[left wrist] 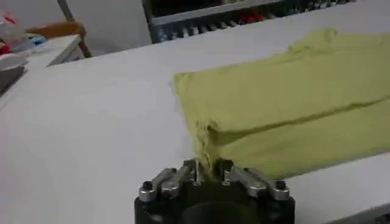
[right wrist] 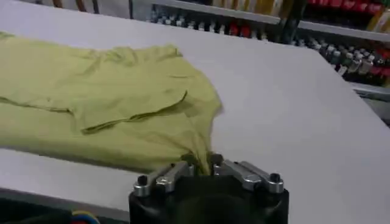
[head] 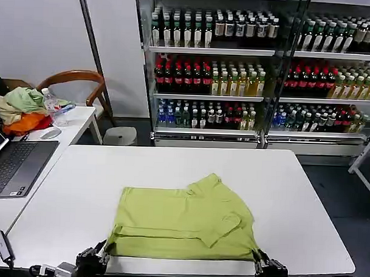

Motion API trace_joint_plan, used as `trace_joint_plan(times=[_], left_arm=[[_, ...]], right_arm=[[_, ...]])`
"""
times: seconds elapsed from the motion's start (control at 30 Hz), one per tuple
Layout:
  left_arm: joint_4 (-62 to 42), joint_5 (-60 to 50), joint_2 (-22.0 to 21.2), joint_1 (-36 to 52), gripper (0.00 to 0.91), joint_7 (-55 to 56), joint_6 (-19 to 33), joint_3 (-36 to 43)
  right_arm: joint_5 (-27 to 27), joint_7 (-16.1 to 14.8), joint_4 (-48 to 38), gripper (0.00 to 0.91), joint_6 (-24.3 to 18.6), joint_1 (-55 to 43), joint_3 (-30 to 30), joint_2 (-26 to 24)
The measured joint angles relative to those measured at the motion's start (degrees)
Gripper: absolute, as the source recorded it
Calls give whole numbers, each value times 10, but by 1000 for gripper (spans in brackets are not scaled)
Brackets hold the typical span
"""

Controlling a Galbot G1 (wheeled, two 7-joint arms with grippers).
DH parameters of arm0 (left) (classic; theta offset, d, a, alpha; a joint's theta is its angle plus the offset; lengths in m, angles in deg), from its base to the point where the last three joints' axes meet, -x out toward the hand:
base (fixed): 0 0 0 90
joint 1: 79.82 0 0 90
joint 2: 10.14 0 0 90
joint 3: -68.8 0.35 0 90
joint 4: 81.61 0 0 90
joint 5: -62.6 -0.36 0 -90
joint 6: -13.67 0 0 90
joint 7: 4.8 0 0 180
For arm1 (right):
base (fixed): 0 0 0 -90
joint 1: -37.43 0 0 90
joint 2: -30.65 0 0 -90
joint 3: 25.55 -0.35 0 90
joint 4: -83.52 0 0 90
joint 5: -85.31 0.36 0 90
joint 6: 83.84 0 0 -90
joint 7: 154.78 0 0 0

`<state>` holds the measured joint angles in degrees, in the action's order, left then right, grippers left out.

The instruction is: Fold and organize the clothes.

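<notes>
Both grippers sit at the near edge of the white table (head: 304, 197), one on each near corner of the T-shirt (head: 185, 220). Left gripper (head: 99, 252): fingers drawn in narrow, pinching a bunched bit of the shirt's near-left corner; the left wrist view shows the cloth gathered up between the fingertips (left wrist: 196, 172) and creased right there. Right gripper (head: 261, 263): same story, fingers nearly together on the near-right corner, fabric pulled into a small twist between the fingertips (right wrist: 188, 165) in the right wrist view. From the head view the grip itself is hard to read, only the dark gripper bodies at the hem; the wrist views settle it. The head view adds what the wrists miss: a side desk on the left with a laptop (head: 14, 166), a heap of garments (head: 22, 108) and a plastic bottle (head: 53, 108), a wooden chair (head: 77, 86) behind it, and drink coolers (head: 236, 67) across the back. The shirt is lime yellow-green, plain, lying flat in the near-centre of the table, already folded over itself: a doubled band along the near hem, a sleeve flap laid across the right half, and a bump of fabric at the far edge.
</notes>
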<state>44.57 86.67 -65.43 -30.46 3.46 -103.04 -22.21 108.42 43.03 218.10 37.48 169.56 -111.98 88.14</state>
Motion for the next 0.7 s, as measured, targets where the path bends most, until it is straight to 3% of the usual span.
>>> trace_joint_plan(times=[0.3, 0.7], left_arm=[[24, 38, 13, 34, 907, -2, 16, -10], [-74, 77, 30, 167, 907, -8, 38, 42]], right_arm=[[37, 20, -4, 907, 11, -77, -2, -17], [103, 30, -147, 907, 17, -318, 97, -3]])
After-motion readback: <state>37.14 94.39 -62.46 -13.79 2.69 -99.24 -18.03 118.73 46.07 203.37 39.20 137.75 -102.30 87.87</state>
